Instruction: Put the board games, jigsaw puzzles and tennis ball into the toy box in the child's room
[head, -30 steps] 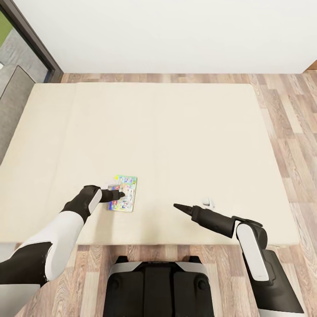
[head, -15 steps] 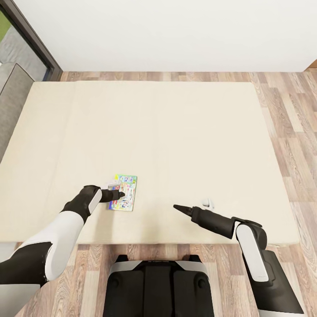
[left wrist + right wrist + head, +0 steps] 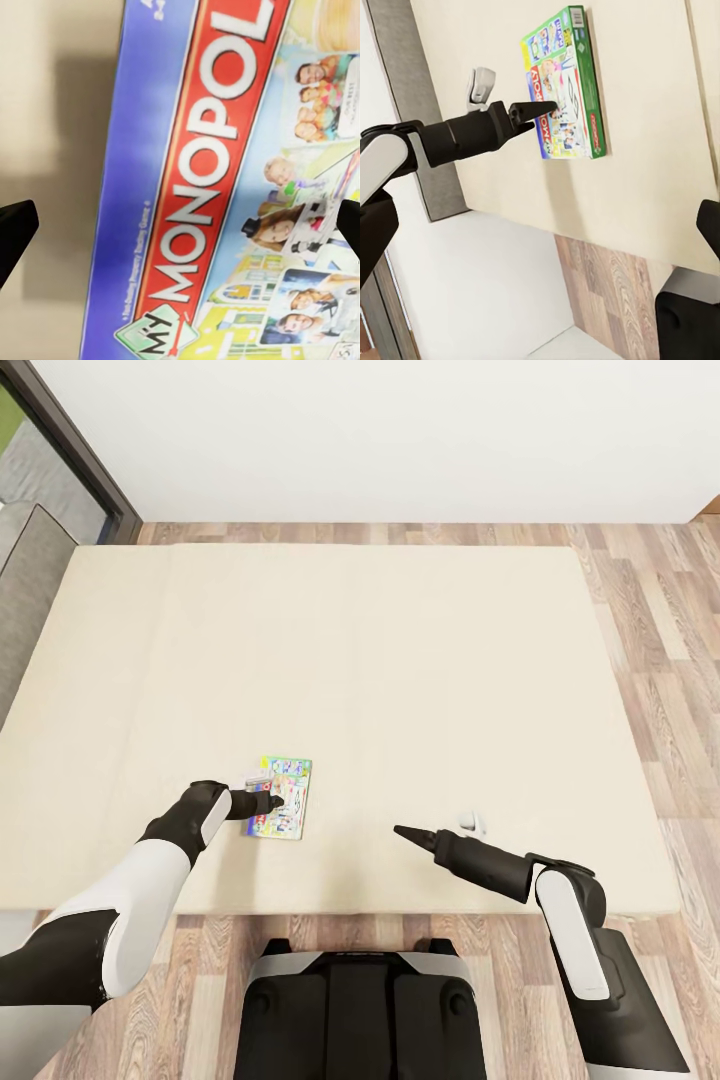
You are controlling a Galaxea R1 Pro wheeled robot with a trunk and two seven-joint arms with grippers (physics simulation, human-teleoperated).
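Observation:
One board game (image 3: 290,800), a green-edged pale blue "My Monopoly" box, lies flat on the beige mattress of the bed (image 3: 400,660) near its front edge. My left gripper (image 3: 274,800) hangs just over the box's left half. In the left wrist view the cover (image 3: 210,150) spreads wide, with the gripper (image 3: 180,225) open and one fingertip (image 3: 15,232) at each side. The right wrist view has the box (image 3: 574,82) and the left gripper (image 3: 538,110) seen side-on. My right gripper (image 3: 400,829) hovers open over bare mattress to the box's right, holding nothing.
A grey headboard (image 3: 30,590) runs along the bed's left side, with a dark-framed window (image 3: 70,450) behind it. Wood-plank floor (image 3: 650,620) lies right of and behind the bed under a white wall. My base (image 3: 360,1010) stands at the bed's front edge.

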